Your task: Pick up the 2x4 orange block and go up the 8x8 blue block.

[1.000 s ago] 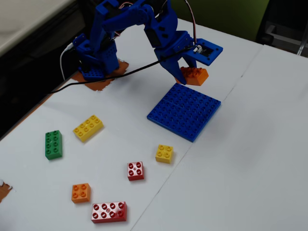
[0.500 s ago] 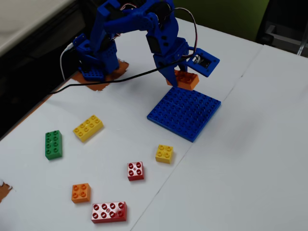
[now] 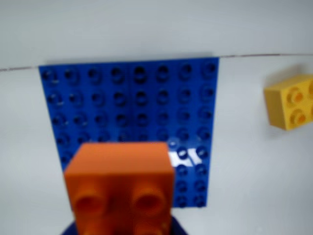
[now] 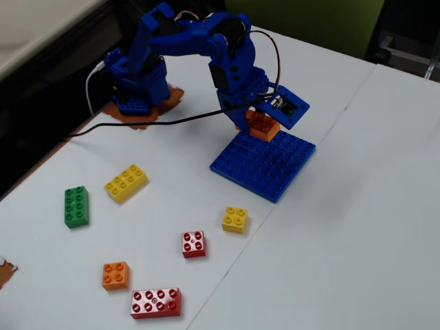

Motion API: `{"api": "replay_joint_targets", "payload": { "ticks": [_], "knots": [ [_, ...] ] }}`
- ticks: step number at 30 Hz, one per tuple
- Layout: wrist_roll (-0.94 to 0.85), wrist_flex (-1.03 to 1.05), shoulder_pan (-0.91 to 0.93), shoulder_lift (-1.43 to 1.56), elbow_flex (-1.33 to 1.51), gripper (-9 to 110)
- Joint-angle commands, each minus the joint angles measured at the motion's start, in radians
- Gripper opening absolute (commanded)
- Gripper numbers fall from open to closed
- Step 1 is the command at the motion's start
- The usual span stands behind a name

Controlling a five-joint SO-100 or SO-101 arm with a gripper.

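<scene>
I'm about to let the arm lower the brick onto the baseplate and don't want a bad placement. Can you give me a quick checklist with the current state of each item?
1. Grip: the gripper holds the 2x4 orange block off the table. Ok.
2. Position: in the fixed view the block is over the far edge of the 8x8 blue block, not its middle. Ok, but marginal.
3. Landing area: the blue studs show bare in both views. Ok.
4. Stud alignment: the wrist view shows the block's edges roughly square to the plate's stud rows. Exact match: cannot tell.
5. Height left above the plate: cannot tell.
6. Nearby bricks: the small yellow brick lies clear of the plate. Ok.
</scene>
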Motion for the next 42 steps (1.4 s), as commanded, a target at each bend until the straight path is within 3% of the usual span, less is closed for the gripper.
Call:
{"api": "replay_joint_targets", "payload": {
  "ticks": [1,42],
  "knots": [
    [0.006,0.0,0.008,0.0,-0.054,0],
    [0.012,-0.02,0.005,-0.041,-0.1,0]
  ]
}}
